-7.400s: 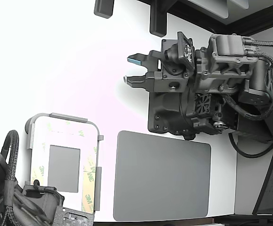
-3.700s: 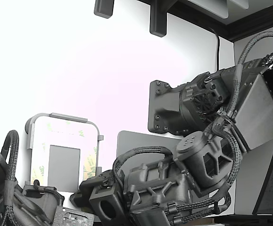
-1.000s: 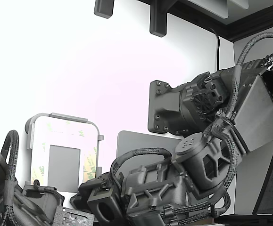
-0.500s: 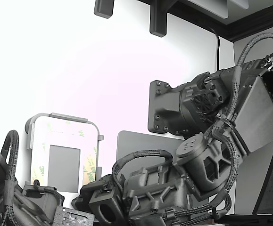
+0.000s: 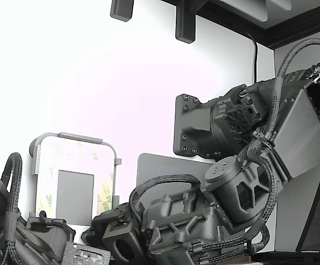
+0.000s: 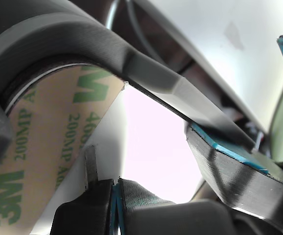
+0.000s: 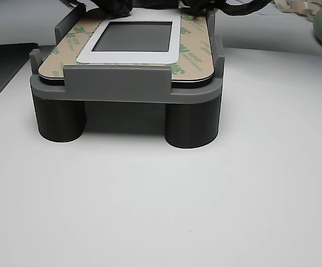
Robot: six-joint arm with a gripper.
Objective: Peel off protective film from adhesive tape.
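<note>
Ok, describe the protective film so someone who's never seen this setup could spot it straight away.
Find the grey frame standing on two dark round legs on the white table. The white plate on top is bordered by the film, a tan strip; unlike the plain grey rectangle in the middle, it carries green 3M logos.

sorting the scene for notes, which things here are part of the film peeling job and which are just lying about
Part of the job:
- protective film, 3M-printed
- adhesive tape bordering the white plate
- grey frame holding the plate
- claw, close to the film

Just lying about:
- dark grey mat
- second arm at the frame's near end
</note>
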